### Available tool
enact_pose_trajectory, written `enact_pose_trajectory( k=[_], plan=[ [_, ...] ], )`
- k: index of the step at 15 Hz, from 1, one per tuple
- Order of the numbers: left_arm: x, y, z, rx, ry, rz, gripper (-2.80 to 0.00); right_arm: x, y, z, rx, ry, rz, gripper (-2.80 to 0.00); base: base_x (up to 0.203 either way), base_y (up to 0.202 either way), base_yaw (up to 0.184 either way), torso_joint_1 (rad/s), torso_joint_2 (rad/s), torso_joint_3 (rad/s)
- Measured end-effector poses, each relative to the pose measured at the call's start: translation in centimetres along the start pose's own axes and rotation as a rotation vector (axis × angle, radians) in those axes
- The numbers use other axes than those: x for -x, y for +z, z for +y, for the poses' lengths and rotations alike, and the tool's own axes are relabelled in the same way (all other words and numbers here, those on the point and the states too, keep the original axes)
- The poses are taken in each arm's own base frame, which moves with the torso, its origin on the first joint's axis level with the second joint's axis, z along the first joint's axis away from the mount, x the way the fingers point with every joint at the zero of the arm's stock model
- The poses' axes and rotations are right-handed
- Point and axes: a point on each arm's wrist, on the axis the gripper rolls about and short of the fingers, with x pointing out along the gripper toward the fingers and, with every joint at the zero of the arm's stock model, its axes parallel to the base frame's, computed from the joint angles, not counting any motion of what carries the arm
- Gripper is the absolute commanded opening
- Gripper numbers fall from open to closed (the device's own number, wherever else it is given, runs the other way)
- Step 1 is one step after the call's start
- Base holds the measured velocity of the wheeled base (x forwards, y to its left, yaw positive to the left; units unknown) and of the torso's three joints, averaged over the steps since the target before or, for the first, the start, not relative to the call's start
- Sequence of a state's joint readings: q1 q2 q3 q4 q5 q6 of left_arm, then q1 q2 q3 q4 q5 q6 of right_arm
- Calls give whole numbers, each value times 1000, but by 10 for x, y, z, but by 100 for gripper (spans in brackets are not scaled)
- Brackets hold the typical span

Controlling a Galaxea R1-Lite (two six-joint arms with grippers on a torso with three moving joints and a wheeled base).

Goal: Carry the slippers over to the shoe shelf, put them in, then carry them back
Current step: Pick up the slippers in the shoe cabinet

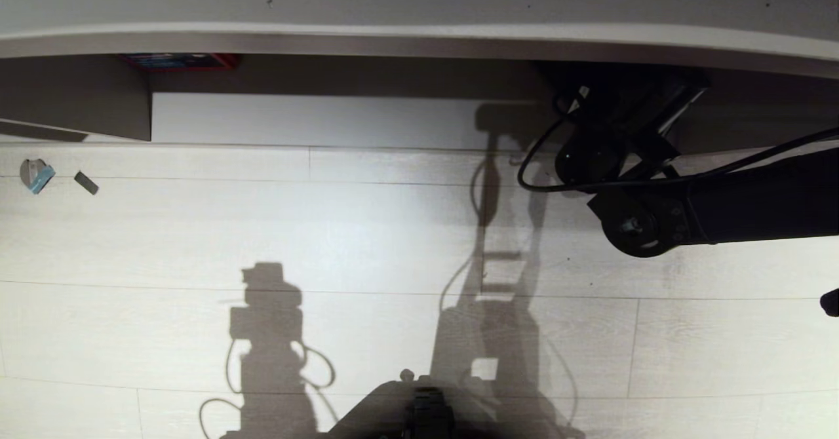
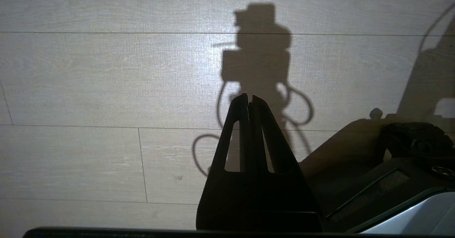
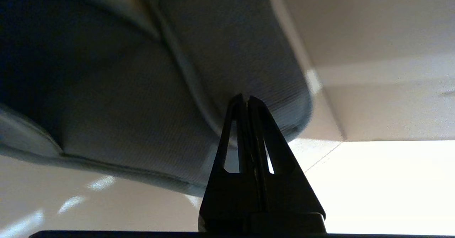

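1. Slippers (image 3: 149,88) fill the right wrist view, blue-grey fabric right at the tips of the right hand (image 3: 246,97), whose fingers are pressed together. They seem pinched on a thin fold or edge of the slipper, though the contact itself is hidden; if the bite is that shallow, the soft fabric could slide out.
2. In the head view the right arm (image 1: 721,209) reaches into the dark floor-level compartment of the shoe shelf (image 1: 419,39), under its top board. The slippers cannot be seen from there, so a drop inside would be hard to notice.
3. The pair hangs close to the compartment's pale inner walls; a swing of the wrist could drag a sole against the floor or wall and peel it free.
4. The left hand (image 2: 249,96), fingers together and empty, hangs over the bare floor (image 2: 89,71), too far off to help.
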State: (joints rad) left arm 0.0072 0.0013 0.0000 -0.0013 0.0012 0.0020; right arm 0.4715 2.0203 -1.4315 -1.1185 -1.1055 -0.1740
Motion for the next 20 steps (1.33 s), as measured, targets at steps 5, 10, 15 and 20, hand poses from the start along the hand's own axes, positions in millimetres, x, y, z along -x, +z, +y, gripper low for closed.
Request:
enact_pose_trajectory(
  k=[5, 10, 15, 20],
  plan=[
    [0, 0, 0, -1, 0, 0, -280, -5, -12, 6, 7, 24, -4, -280, 0, 0, 0, 0, 0, 0],
    [0, 0, 0, 2, 0, 0, -280, -5, -28, 11, 2, 80, 16, -280, 0, 0, 0, 0, 0, 0],
    [0, 0, 0, 4, 0, 0, -280, -4, -36, 12, 6, 101, 59, -280, 0, 0, 0, 0, 0, 0],
    [0, 0, 0, 4, 0, 0, -280, -3, -34, 10, 21, 110, 71, -280, 0, 0, 0, 0, 0, 0]
  ],
)
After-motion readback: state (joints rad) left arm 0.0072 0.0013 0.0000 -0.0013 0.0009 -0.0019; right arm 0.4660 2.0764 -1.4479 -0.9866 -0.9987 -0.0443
